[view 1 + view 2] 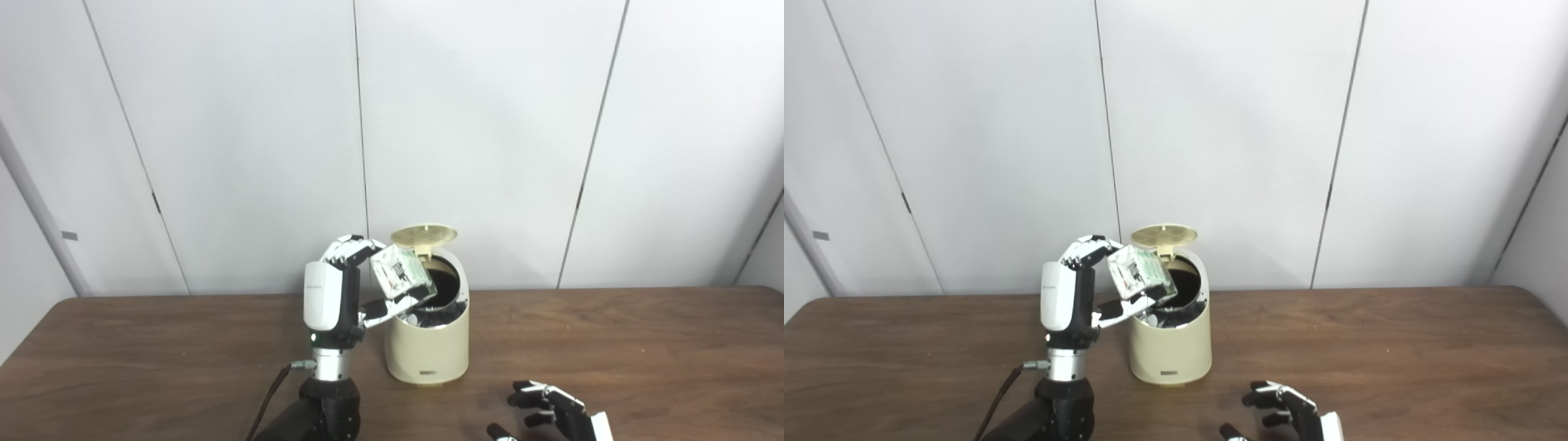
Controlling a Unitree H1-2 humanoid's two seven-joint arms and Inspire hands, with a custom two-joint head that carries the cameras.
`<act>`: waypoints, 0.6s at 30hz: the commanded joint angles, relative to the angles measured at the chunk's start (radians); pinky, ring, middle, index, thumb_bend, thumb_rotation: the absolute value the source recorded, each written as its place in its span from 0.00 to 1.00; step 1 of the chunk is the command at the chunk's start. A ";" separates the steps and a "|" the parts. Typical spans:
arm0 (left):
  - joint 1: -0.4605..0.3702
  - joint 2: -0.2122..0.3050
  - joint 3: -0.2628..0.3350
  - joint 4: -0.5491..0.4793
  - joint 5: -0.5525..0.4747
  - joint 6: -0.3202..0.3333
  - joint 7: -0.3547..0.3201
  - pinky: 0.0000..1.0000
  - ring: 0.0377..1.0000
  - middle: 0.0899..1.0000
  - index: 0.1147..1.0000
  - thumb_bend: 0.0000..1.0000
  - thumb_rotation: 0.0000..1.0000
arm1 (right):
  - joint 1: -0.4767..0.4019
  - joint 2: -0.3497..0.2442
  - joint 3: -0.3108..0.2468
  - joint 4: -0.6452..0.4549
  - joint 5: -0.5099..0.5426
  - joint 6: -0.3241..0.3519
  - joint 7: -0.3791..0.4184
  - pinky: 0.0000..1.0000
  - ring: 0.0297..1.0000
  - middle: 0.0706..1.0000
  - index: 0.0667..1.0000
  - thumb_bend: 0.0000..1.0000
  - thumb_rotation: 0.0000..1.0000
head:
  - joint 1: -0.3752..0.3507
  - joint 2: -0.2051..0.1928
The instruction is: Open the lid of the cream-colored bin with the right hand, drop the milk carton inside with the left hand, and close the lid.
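Nearest, the right hand (554, 410) hovers part open over the bench (612, 343) below the bin (427, 346), while the left hand (343, 288) grips the milk carton (401, 271) tilted over the bin's left rim, lid (424, 234) up.

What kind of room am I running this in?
Probably a bare test room or lab: a brown wooden table, plain white panelled walls behind it, and only the cream bin set out.

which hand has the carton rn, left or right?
The left hand, raised beside the open cream-colored bin, grips the milk carton over its mouth. The right hand is low over the table, holding nothing.
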 commanded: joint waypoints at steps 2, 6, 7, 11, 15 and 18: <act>-0.059 0.005 0.013 -0.003 0.009 -0.002 0.024 0.70 0.50 0.41 0.38 0.50 0.00 | -0.004 0.006 0.004 -0.013 0.003 -0.025 -0.008 0.48 0.59 0.66 0.46 0.48 0.15 | -0.002 0.002; -0.054 0.004 0.014 -0.006 0.001 -0.002 0.003 0.69 0.50 0.41 0.39 0.50 0.00 | -0.006 0.003 0.004 -0.010 -0.006 -0.026 -0.011 0.50 0.61 0.66 0.46 0.48 0.14 | 0.000 0.001; -0.051 0.006 0.011 -0.011 -0.003 -0.002 -0.010 0.70 0.50 0.42 0.38 0.50 0.00 | -0.006 0.003 0.005 -0.010 -0.008 -0.025 -0.011 0.51 0.61 0.66 0.46 0.48 0.14 | -0.002 0.001; -0.022 0.027 -0.003 -0.070 -0.079 -0.002 -0.124 0.85 0.56 0.48 0.46 0.80 0.29 | -0.006 0.001 0.005 -0.010 -0.005 -0.028 -0.008 0.52 0.63 0.67 0.46 0.48 0.14 | 0.001 0.003; 0.010 0.040 0.006 -0.128 -0.153 -0.002 -0.231 0.98 0.63 0.57 0.59 0.99 0.56 | -0.004 0.001 0.004 -0.014 -0.004 -0.024 -0.006 0.50 0.61 0.66 0.46 0.48 0.14 | 0.003 0.005; 0.025 0.046 0.008 -0.147 -0.153 -0.002 -0.253 1.00 0.66 0.59 0.63 1.00 0.62 | -0.003 -0.001 0.004 -0.019 -0.006 -0.017 -0.002 0.50 0.61 0.66 0.46 0.48 0.14 | 0.005 0.007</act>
